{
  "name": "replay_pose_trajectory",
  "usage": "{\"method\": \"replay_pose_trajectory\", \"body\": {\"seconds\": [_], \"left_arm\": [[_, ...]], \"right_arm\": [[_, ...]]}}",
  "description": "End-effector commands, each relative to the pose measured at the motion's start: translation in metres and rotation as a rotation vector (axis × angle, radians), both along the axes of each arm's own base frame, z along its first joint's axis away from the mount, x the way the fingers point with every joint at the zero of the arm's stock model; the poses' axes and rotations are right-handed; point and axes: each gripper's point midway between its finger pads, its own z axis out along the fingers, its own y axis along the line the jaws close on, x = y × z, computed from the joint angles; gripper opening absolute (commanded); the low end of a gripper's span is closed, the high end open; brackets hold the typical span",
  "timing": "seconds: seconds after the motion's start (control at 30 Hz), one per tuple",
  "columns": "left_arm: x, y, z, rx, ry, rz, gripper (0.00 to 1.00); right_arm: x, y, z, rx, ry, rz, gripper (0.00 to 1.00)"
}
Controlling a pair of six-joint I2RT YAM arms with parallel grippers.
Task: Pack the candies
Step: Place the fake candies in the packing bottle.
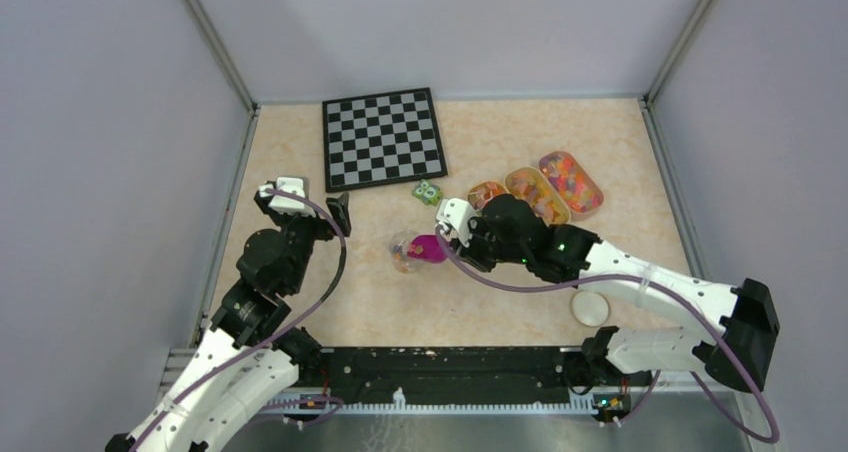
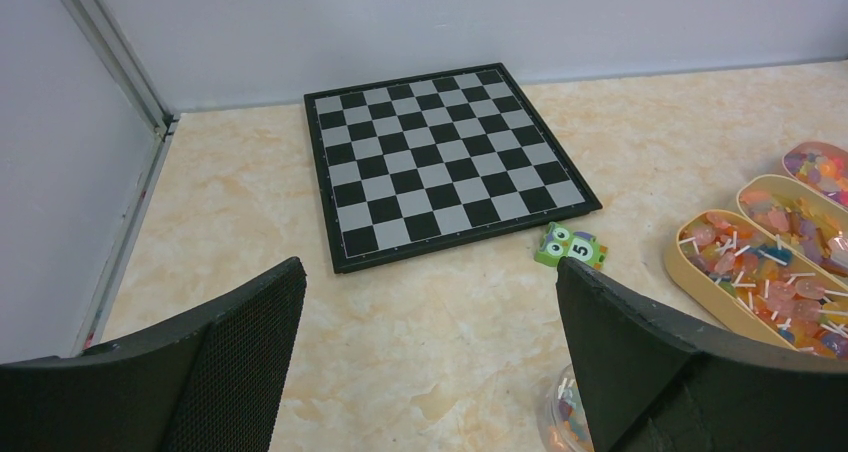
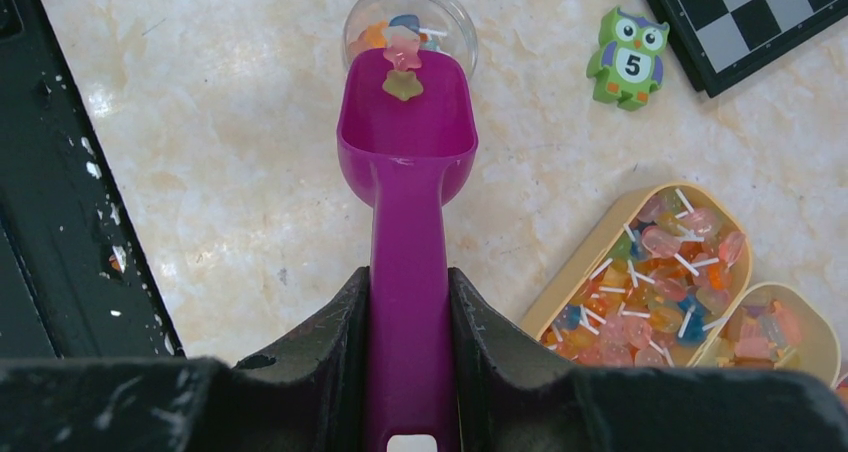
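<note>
Over the table [image 1: 500,137], the left gripper [image 2: 430,312] hangs spread, while the right gripper [image 3: 408,297] pinches the magenta scoop [image 3: 408,162] by its handle, lip above the clear cup [image 3: 455,27]. Two candies [image 3: 403,72] sit near that lip; others lie in the cup and the trays [image 3: 575,272]. A steeper tilt, with the lip kept inside the rim, should slide them in.

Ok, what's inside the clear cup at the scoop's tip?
A few candies, orange, blue and pink, lie in the clear cup. The magenta scoop, held by the right gripper, covers the cup's near side, so its contents there are hidden.
</note>
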Motion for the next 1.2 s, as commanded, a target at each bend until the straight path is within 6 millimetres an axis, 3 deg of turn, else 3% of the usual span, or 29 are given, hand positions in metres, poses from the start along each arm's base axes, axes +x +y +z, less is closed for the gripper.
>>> {"method": "replay_pose_trajectory", "body": {"seconds": [0.0,0.53,0.77,0.87,1.03,1.17], "left_arm": [[0.001,0.003,0.010,-0.013,-0.042,0.017,0.99],[0.001,0.009,0.008,-0.017,-0.034,0.052,0.99],[0.004,0.003,0.004,-0.031,-0.024,0.035,0.99],[0.004,-0.011,0.000,-0.074,0.008,-0.027,0.99],[-0.001,-0.053,0.006,-0.150,0.077,-0.226,0.96],[-0.014,-0.095,0.005,-0.040,0.059,-0.495,0.91]], "right_arm": [[0.007,0.009,0.025,0.019,-0.039,-0.021,0.00],[0.005,0.007,0.021,-0.065,0.043,-0.057,0.00],[0.012,0.007,0.041,-0.020,-0.009,-0.083,0.00],[0.016,0.008,0.055,0.017,-0.047,-0.095,0.00],[0.019,0.013,0.078,0.178,-0.123,-0.105,0.00],[0.013,0.015,0.101,0.343,-0.128,-0.125,0.00]]}}
